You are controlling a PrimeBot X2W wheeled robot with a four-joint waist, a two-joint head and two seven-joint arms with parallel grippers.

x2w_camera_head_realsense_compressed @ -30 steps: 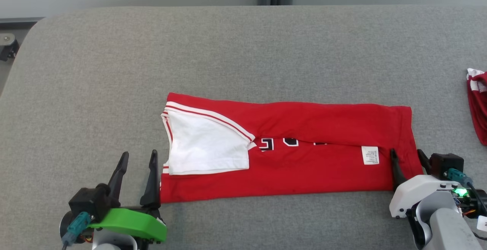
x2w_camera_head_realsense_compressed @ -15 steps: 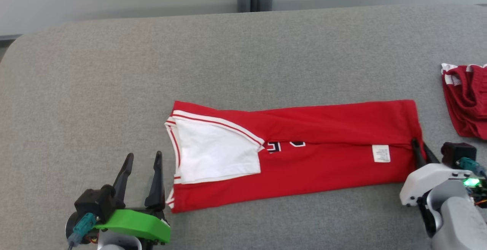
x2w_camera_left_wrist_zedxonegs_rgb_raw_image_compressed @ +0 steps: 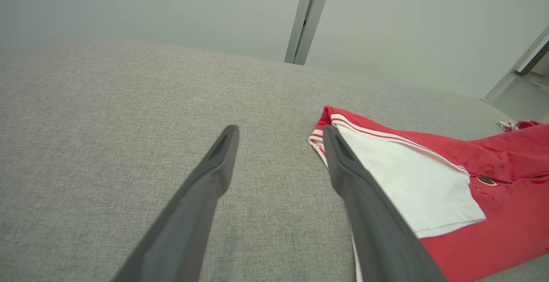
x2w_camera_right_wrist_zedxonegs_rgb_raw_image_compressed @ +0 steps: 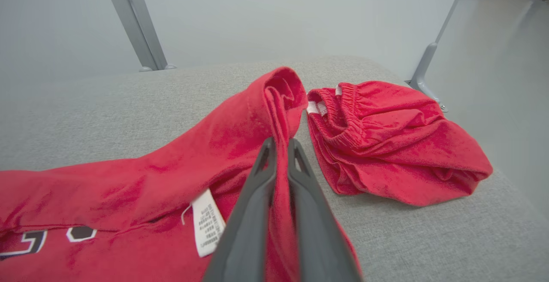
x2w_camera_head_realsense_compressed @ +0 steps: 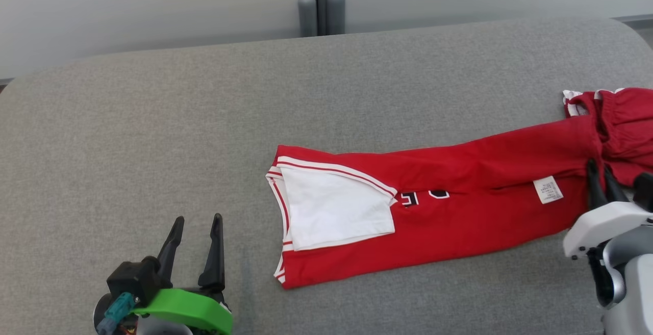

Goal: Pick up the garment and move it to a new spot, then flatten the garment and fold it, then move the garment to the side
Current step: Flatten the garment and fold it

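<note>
Shirt [x2w_camera_head_realsense_compressed: 459,207] lies folded lengthwise on desk [x2w_camera_head_realsense_compressed: 153,146]. Right hand [x2w_camera_head_realsense_compressed: 599,168] just clamped right end, lifting it off desk. Left hand [x2w_camera_head_realsense_compressed: 198,219] open, now clear of collar end. Sideways move likely starting.

Bright, soft, even light all over, no glare. Shadows are weak, just a thin dark edge under the near side of the garment [x2w_camera_head_realsense_compressed: 459,223] on the grey surface [x2w_camera_head_realsense_compressed: 153,146]. Wrist views bow outward at the edges, and the fingers [x2w_camera_right_wrist_zedxonegs_rgb_raw_image_compressed: 244,230] go soft right near the lens.
</note>
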